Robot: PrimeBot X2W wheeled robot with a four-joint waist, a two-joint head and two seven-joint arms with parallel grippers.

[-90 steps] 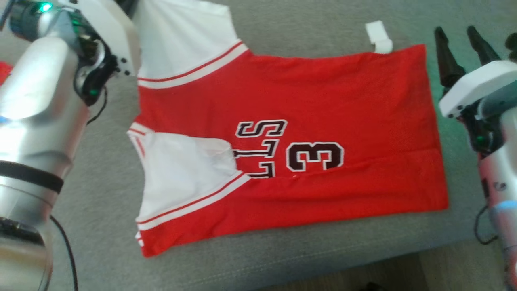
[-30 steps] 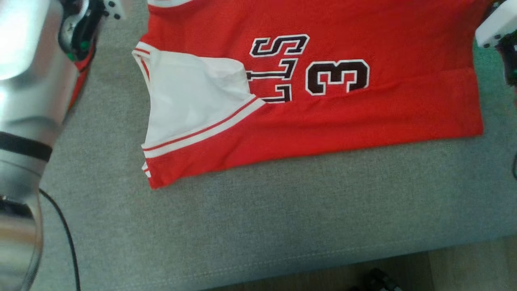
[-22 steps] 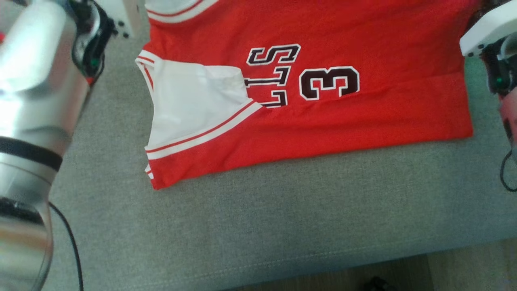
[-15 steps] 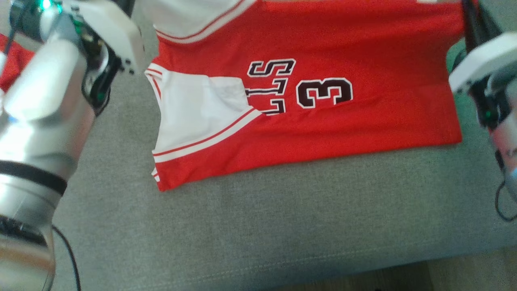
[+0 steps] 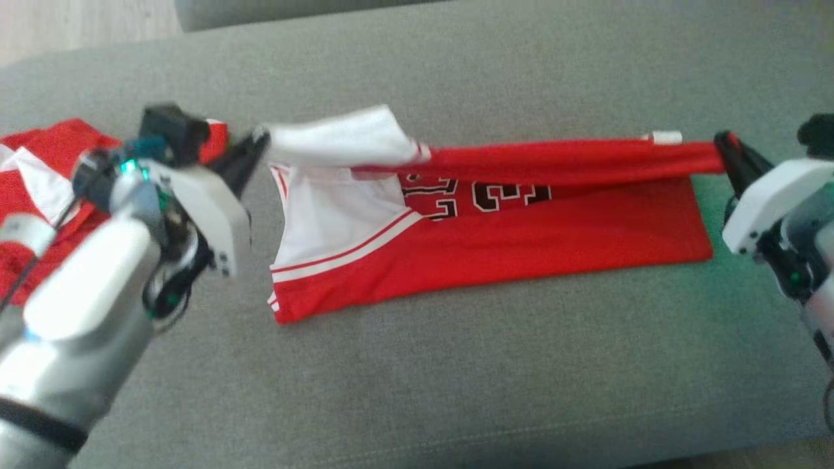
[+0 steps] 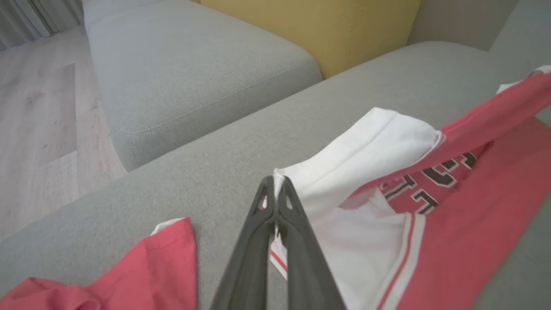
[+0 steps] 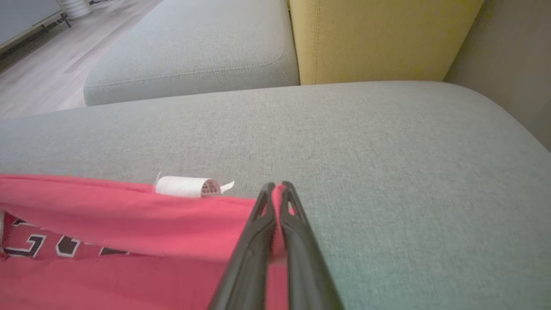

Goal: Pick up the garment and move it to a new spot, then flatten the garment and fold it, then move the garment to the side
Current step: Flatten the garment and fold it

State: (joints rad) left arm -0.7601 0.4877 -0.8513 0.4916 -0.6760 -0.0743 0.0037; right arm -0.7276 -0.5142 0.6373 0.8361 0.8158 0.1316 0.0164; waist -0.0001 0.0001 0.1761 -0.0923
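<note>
The garment (image 5: 495,241) is a red jersey with white sleeves and dark lettering, lying on the grey sofa seat (image 5: 417,384). Its far edge is lifted off the seat and stretched in a taut band between both grippers, hanging over the top of the lettering. My left gripper (image 5: 257,140) is shut on the white sleeve end (image 6: 357,150); its fingertips (image 6: 274,183) pinch the cloth. My right gripper (image 5: 720,140) is shut on the red hem corner (image 7: 241,215), with its tips at the fabric edge (image 7: 277,187). A white tag (image 5: 664,137) sticks out near that corner.
A second red and white garment (image 5: 39,169) lies crumpled on the seat to the left, beside my left arm. A yellow cushion (image 7: 379,34) and another grey seat section (image 6: 193,64) lie beyond. Wooden floor (image 6: 34,120) is past the sofa edge.
The head camera has tilted up. The garment's far edge, flat on the seat before, is now raised and pulled tight between the two grippers, partly covering the lettering.
</note>
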